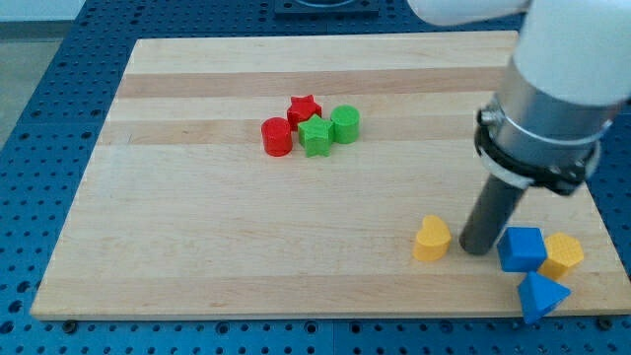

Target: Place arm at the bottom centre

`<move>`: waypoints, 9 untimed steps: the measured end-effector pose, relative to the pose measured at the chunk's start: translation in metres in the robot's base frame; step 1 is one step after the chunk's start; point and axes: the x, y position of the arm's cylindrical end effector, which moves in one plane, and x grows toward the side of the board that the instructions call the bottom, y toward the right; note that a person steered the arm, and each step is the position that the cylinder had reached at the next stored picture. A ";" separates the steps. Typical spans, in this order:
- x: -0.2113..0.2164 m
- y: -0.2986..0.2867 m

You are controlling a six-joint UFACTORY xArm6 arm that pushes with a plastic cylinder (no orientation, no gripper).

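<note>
My tip rests on the wooden board at the view's lower right. It stands between a yellow block just to its left and a blue cube just to its right. A yellow hexagonal block lies right of the cube, and a blue triangular block sits below it at the board's bottom edge. The arm's white and grey body rises above the tip at the upper right.
A cluster sits at the upper middle of the board: a red cylinder, a red star, a green star and a green cylinder. A blue perforated table surrounds the board.
</note>
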 end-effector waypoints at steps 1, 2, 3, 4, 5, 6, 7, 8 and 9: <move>-0.026 -0.024; -0.016 -0.051; 0.023 -0.049; 0.037 -0.051; 0.013 -0.073; 0.007 -0.130; 0.033 -0.170; 0.075 -0.168; 0.075 -0.167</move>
